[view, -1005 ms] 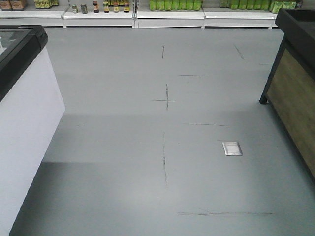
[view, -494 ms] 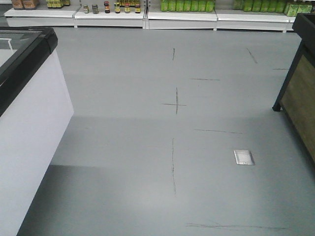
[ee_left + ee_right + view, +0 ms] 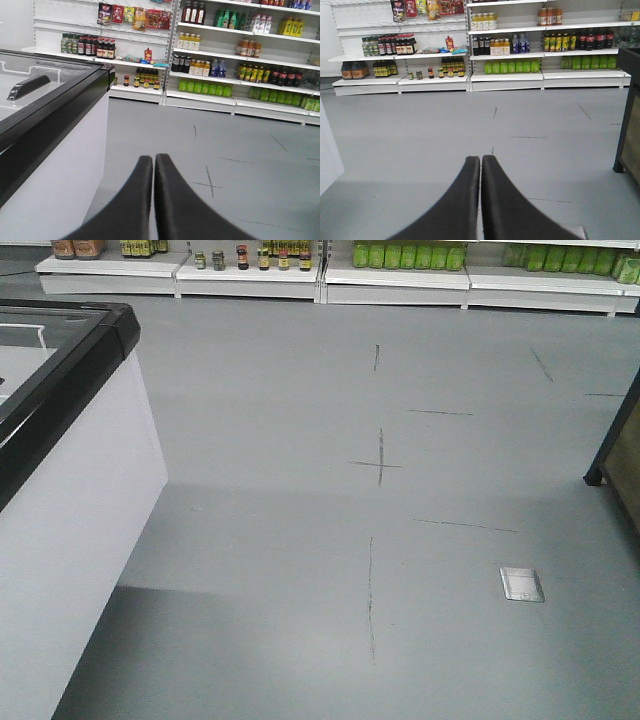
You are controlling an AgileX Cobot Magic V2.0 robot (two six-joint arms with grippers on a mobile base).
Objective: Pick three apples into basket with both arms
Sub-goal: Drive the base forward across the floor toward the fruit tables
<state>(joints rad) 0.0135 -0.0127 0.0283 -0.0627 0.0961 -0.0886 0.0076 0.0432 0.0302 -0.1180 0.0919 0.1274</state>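
Sees, in the front view, more of the white freezer [image 3: 70, 470] with its black rim than a second ago, now filling the left side. Finds the floor plate [image 3: 521, 583] further right and lower than before, and likewise the cross mark [image 3: 379, 463] on the grey floor [image 3: 270, 390]. Catches only a sliver of the wooden stand [image 3: 622, 455] at the right edge, where earlier a broad side showed. Shows the bottom shelf [image 3: 395, 276] and its green bottles [image 3: 408, 256] lower in the picture and shifted right.

Holds the left hand [image 3: 153, 162] closed, fingers [image 3: 132, 200] pressed tip to tip with a thin slit between, gripping nothing. Points it forward, long axis aimed across the floor at the stocked shelves, with the freezer close on its left. Holds the right hand [image 3: 480, 162] the same way: closed, empty, aimed straight ahead at the shelves, with the stand's dark leg off to the right.

Cannot tell where the apples or the basket lie, nor which way the basket's long axis runs: neither appears in any view.
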